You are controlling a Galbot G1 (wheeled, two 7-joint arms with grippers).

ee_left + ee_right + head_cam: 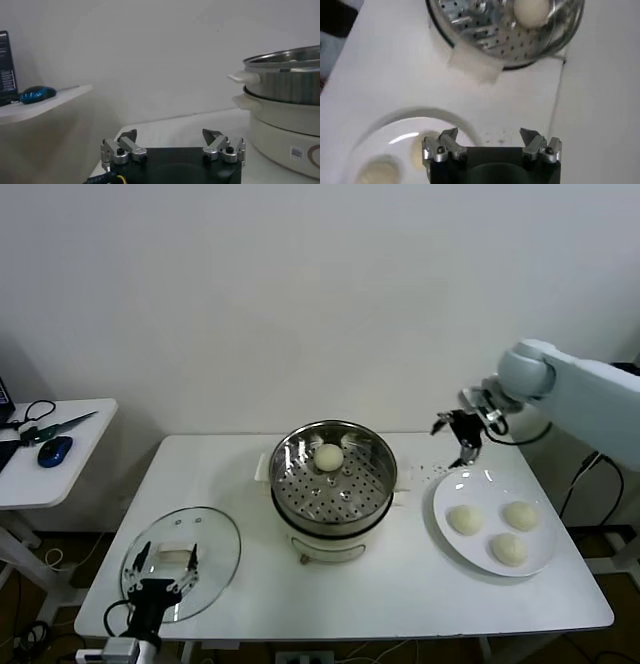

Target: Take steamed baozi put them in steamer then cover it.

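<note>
The steamer (345,494) stands mid-table with one baozi (328,456) in its steel basket. Three more baozi (465,519) lie on a white plate (447,492) to its right. My right gripper (455,442) hangs open above the table, between the steamer and the plate's far edge, holding nothing. Its wrist view shows the basket (480,30), the baozi (532,11) inside it and the plate (400,127) below. The glass cover (215,529) lies flat at the front left. My left gripper (165,562) is open over it, its fingers on either side of the white handle (176,556).
A small side table (60,474) at the far left carries a blue mouse (54,450) and scissors (60,425). The steamer's side handle (243,77) and white pot base (285,125) stand to one side of the left gripper. The wall runs close behind the table.
</note>
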